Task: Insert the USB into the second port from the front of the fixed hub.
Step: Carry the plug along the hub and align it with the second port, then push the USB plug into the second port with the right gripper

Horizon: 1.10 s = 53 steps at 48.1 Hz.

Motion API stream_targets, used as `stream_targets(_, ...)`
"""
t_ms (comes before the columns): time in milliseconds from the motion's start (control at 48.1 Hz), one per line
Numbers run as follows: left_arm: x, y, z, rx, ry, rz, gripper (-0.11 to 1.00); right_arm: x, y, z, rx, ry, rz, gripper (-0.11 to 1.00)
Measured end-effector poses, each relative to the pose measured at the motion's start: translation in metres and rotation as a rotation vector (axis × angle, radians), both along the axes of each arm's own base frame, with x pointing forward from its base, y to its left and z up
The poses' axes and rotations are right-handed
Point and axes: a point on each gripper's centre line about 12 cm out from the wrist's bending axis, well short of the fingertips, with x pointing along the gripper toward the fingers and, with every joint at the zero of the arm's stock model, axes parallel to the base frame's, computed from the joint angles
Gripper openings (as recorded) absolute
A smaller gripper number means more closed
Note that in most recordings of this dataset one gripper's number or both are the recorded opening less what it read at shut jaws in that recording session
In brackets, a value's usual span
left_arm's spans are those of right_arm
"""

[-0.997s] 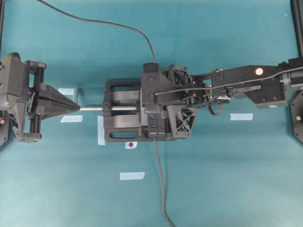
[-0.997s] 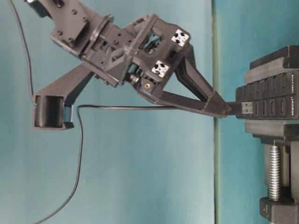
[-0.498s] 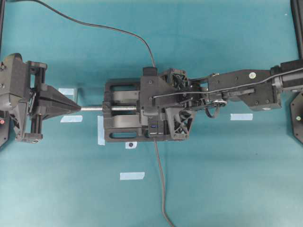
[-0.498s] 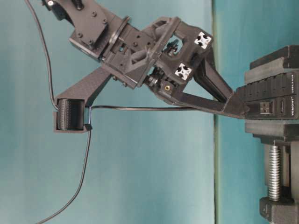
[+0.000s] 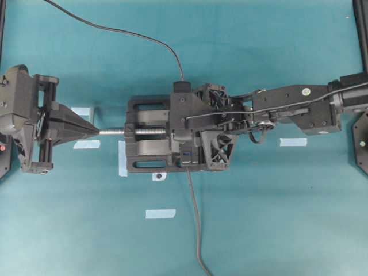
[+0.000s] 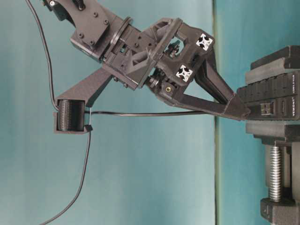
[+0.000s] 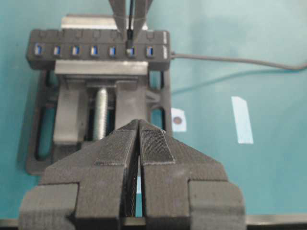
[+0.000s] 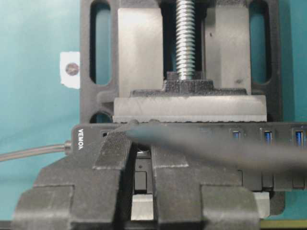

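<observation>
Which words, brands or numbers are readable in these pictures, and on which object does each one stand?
"VEMONT", printed sideways on the end of the fixed hub.
"VEMO", the same brand partly hidden behind the right pincer, on the hub's end.
A smaller line beside the brand, in the table-level view: too small to read.

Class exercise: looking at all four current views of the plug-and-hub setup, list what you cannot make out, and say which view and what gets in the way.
- Overhead: the right gripper covers most of the fixed hub, so the port row is largely hidden.
- Right wrist: the USB sits in shadow between the fingers; how deeply it is seated cannot be told.
- Right wrist: a blurred cable crosses the ports.
- Table-level: the vise is cut off by the right edge.
</observation>
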Motion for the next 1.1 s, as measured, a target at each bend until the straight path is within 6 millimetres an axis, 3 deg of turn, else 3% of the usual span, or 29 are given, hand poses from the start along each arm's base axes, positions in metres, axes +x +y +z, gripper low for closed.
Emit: stream_targets(1101, 0.0000, 0.0000, -0.0019, 0.000, 0.002, 0.000, 0.00, -0.0007, 0.0026, -0.0040, 0.032, 0.009, -0.037, 0.07)
